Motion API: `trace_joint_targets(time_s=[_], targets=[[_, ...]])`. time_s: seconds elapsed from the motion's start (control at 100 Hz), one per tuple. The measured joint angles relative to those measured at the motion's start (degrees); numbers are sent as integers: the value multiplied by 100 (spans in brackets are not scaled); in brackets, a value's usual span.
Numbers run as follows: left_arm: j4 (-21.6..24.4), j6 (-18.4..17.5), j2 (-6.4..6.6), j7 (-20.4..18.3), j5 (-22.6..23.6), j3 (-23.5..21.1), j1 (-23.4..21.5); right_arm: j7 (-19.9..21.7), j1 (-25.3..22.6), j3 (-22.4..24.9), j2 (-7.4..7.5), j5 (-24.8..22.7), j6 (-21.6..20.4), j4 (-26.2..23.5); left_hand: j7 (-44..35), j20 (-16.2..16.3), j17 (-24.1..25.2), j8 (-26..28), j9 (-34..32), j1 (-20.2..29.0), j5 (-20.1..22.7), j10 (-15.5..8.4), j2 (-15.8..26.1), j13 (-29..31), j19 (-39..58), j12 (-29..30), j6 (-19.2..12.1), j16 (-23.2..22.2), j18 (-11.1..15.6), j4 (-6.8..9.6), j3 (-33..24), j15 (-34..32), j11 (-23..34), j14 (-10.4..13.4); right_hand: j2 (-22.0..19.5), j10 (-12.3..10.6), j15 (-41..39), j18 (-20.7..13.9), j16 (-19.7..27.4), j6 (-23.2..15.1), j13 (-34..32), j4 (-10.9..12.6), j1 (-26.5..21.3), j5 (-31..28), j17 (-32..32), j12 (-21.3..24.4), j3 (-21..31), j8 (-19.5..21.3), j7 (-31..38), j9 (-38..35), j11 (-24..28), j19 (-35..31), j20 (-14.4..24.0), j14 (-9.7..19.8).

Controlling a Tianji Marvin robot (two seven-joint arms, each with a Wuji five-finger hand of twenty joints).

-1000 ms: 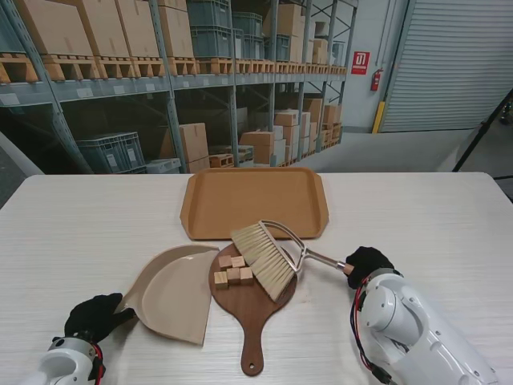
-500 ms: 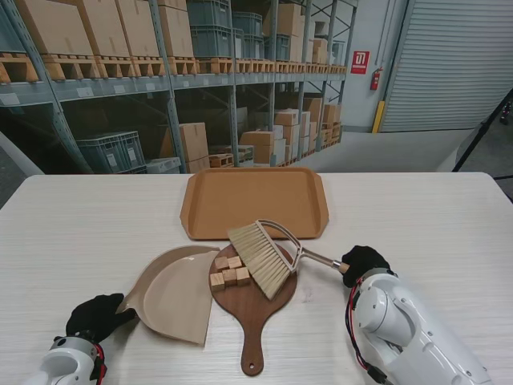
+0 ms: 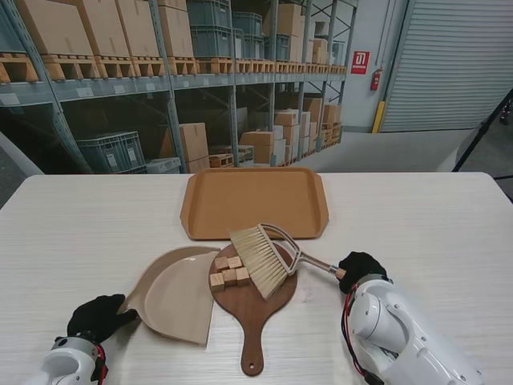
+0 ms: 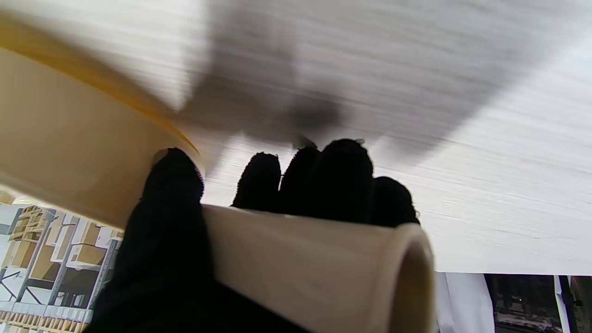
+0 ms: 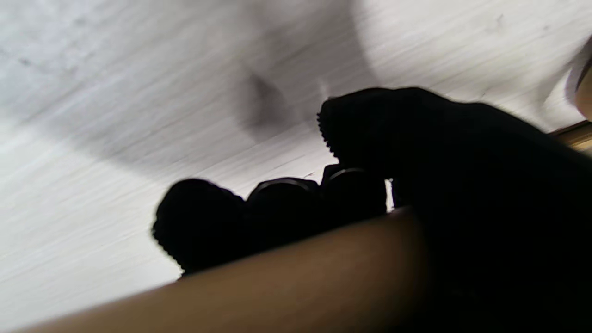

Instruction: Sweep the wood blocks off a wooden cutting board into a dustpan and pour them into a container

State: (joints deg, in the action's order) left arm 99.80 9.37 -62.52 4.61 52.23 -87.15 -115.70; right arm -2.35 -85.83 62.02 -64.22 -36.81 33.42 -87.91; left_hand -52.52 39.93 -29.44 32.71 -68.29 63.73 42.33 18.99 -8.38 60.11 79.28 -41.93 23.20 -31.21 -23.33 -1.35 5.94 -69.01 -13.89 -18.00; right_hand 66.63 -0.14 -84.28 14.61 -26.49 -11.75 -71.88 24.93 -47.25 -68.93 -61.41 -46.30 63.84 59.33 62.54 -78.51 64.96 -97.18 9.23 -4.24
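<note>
Several small wood blocks (image 3: 228,269) lie at the left edge of the round dark wooden cutting board (image 3: 255,309), right by the mouth of the beige dustpan (image 3: 175,293). My left hand (image 3: 98,316) is shut on the dustpan handle (image 4: 305,259), black fingers (image 4: 323,175) wrapped around it. My right hand (image 3: 359,265) is shut on the brush's wooden handle (image 5: 259,286). The brush (image 3: 258,257) has pale bristles resting on the board just right of the blocks. The orange-brown tray (image 3: 254,201) sits farther from me, in the middle of the table.
The white table (image 3: 433,216) stretches to both sides of the tray. The cutting board's handle (image 3: 252,353) points toward me. Warehouse shelves with boxes stand beyond the table's far edge.
The brush has swept leftward over the board, pushing the blocks toward the dustpan's mouth. My right hand has shifted left with it. The dustpan and left hand have hardly moved.
</note>
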Motion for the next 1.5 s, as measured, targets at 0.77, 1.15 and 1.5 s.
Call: trace_joint_targets(time_s=[0.77,1.15,1.5], targets=[[55,51,0,-19,-28,11,-37,-220,148,-676,-65,164,-1020,50,-12,0,-11,0,-1,-3,1,-1,-4,0,15,4,0,0,-2,1,-11,-40,3,0,-111,0,69,-47,52,16,0,-317,9,121,0,-1,-3,4,13,72,-13,0,-46,21],[61,67,-4,-14,-41,12,-42,-70,123,-813,-47,179,-1611,11,-12,0,-12,0,-1,-3,1,-1,-6,0,15,3,0,0,-3,1,-14,-41,3,0,-115,1,115,-53,62,16,0,-354,10,123,-1,-1,-3,4,13,74,-13,0,-47,29],[69,82,-4,-22,-57,13,-42,-63,-84,-537,-56,205,-1552,-217,-12,0,-12,0,-1,-3,1,-1,-12,0,15,3,0,0,-3,1,-16,-41,3,0,-116,1,118,-55,63,16,0,-354,10,123,-1,-1,-3,-1,13,74,-13,0,-49,32]])
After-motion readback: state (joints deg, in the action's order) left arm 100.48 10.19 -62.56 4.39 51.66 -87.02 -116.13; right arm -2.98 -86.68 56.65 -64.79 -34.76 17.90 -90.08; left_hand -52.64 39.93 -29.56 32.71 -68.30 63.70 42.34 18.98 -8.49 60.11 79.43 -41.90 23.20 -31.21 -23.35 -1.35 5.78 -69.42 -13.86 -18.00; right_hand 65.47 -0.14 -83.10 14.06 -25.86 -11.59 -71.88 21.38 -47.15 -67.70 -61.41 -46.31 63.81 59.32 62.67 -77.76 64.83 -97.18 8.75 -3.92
